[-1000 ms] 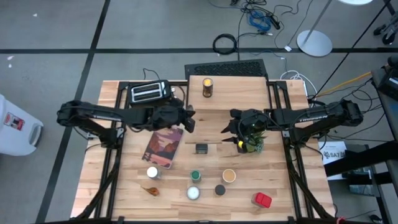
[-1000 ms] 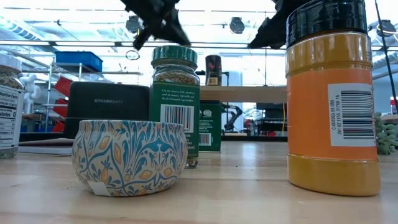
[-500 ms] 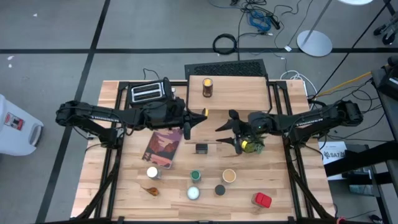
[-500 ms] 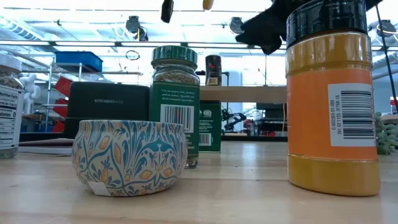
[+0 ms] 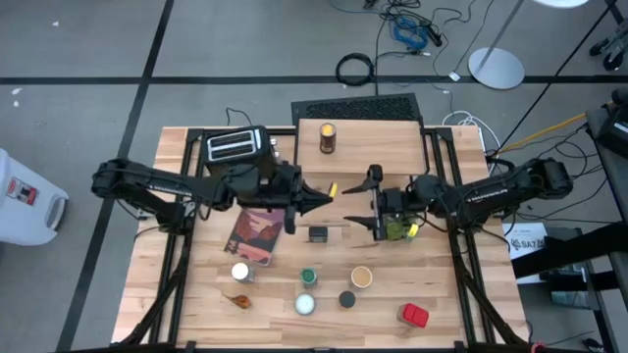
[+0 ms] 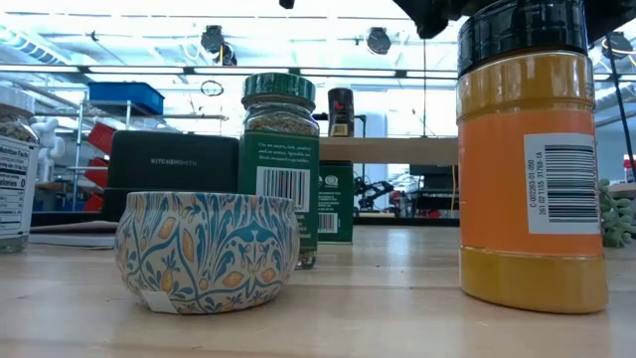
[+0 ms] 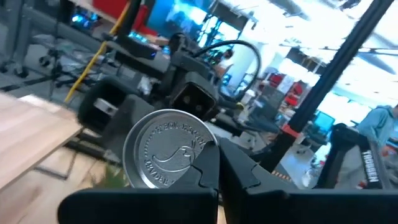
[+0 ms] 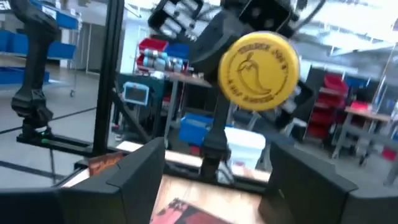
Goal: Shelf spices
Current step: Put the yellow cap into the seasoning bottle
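**Yellow-topped spice jar, mid-air handover**

Held above mid-bench by left gripper [image 5: 312, 195], clamped on the yellow-topped jar [image 5: 333, 187]; small, rigid, light, probably slick; best taken round its body; right gripper [image 5: 374, 201] facing it, spread wide, empty; shelf [image 5: 359, 145] beyond.

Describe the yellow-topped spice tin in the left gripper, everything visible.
The spice tin is small and round. Its yellow lid bears a chili-pepper emblem and ringed lettering too blurred to read; its shiny metal base is embossed. It is held on its side, off the table, lid toward the right gripper, base toward the left wrist. The left gripper clamps it; only those fingers touch it. The right fingers stand open, apart from it.
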Available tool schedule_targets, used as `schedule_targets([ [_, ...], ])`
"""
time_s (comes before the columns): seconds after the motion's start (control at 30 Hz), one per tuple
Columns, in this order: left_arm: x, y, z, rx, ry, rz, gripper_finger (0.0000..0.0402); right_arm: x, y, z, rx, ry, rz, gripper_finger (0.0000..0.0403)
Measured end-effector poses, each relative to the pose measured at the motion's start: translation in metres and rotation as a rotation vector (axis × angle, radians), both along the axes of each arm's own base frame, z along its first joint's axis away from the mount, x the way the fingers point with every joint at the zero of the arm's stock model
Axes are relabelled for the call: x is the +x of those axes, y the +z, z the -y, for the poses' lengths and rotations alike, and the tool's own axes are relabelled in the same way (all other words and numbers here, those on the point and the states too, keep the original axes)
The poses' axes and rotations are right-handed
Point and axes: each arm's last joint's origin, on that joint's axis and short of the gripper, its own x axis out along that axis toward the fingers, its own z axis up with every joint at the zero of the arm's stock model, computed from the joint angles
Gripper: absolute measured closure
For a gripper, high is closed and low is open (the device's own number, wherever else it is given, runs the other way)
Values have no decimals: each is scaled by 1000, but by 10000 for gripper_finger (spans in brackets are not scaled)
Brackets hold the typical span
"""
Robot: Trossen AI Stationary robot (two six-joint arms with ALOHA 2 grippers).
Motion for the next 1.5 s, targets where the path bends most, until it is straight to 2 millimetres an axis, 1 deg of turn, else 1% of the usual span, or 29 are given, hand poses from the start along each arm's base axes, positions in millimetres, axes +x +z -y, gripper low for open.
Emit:
schedule_targets([
  [0.23, 13, -6, 1, 19, -1, 65, 402, -1, 6, 1, -38, -62, 62, 112],
  [0.5, 23, -12, 1, 27, 27, 130, 402, -3, 11, -5, -148, -137, 120, 112],
  [0.73, 24, -12, 1, 25, 26, 149, 402, -4, 15, -3, -108, -138, 156, 112],
  [0.9, 24, -12, 2, 20, 19, 148, 402, -4, 16, -3, -184, -164, 167, 112],
  [1.07, 24, -12, 2, 18, 13, 146, 402, -7, 23, -2, -157, -167, 243, 112],
  [1.2, 24, -12, 2, 18, 13, 146, 402, -7, 21, -2, -189, -174, 216, 112],
  [1.33, 24, -12, 2, 18, 13, 146, 402, -5, 15, -2, -180, -202, 151, 112],
  [1.5, 24, -12, 1, 15, 29, 144, 402, -5, 15, -1, -170, -224, 147, 112],
])
